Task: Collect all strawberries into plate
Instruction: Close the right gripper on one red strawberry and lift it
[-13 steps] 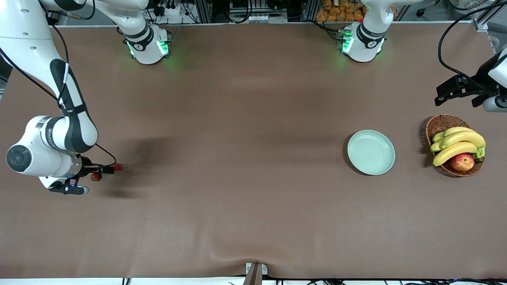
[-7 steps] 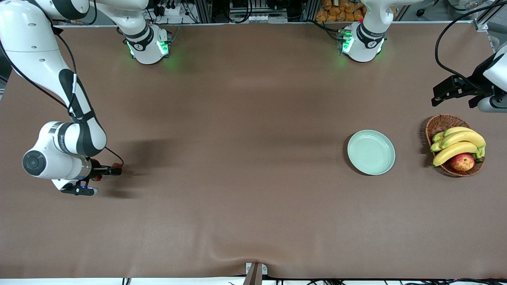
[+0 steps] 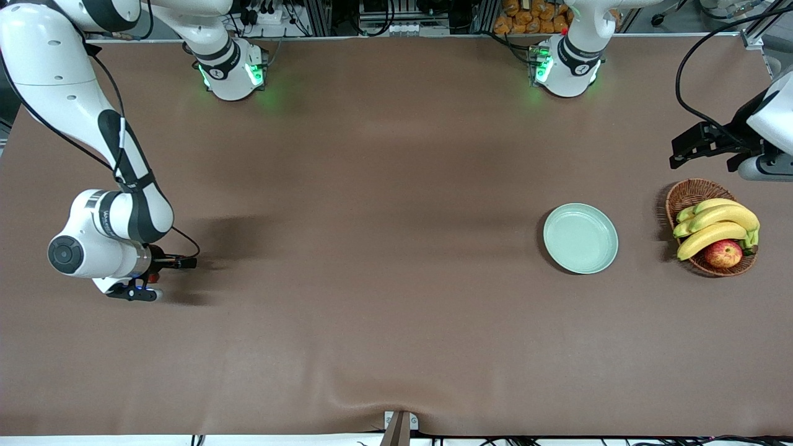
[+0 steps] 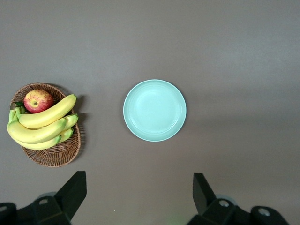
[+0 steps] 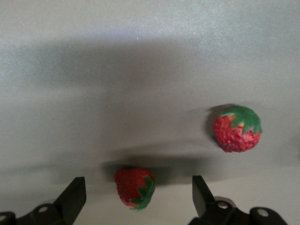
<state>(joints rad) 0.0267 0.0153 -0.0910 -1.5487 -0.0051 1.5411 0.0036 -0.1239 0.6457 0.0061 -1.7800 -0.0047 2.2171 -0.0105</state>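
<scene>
the right gripper (image 5: 136, 199) is held spread low over 2 strawberries (image 5: 134, 187) at the right arm's end of the table, 1 between its fingers for grasping. the left gripper (image 4: 138, 199), spread too, waits above the empty mint-green plate (image 3: 580, 238).

A wide brown cloth-covered tabletop (image 3: 384, 248) fills the scene, with a soft wrinkle at its near edge by a small grey metal bracket (image 3: 399, 424). Along its top edge run aluminium frame rails (image 3: 322, 15), black cables (image 3: 700, 74) and a stack of orange-brown packets (image 3: 533, 17).
</scene>
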